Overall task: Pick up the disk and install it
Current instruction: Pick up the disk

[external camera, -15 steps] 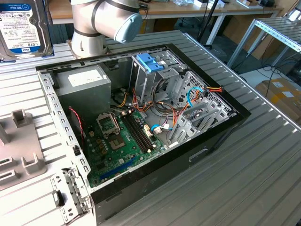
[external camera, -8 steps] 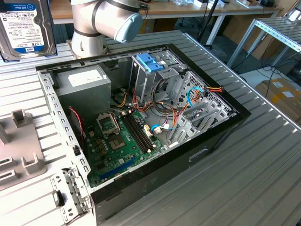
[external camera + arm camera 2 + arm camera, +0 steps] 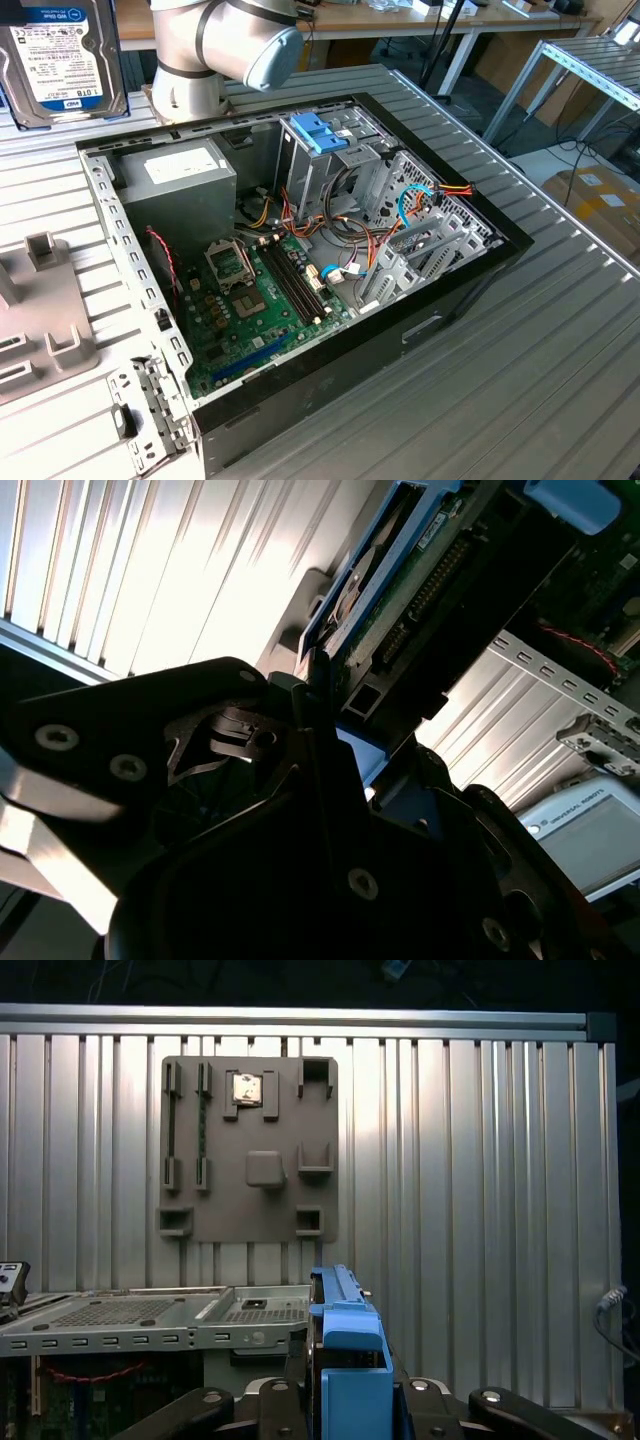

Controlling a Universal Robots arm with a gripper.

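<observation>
At the upper left of the exterior view, the frame's top edge cuts off the disk (image 3: 62,60). The same edge cuts off the arm (image 3: 225,45). In the second wrist view the dark gripper (image 3: 318,680) covers part of the disk (image 3: 400,590), which is seen edge-on.

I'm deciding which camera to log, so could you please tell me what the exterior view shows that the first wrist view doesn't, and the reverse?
Exterior view: the white label on the disk, the power supply and the blue bracket. First wrist view: the gripper shut on the disk's blue rail, and the table's end rail. Both: the disk, the grey plate and the open computer case.
</observation>
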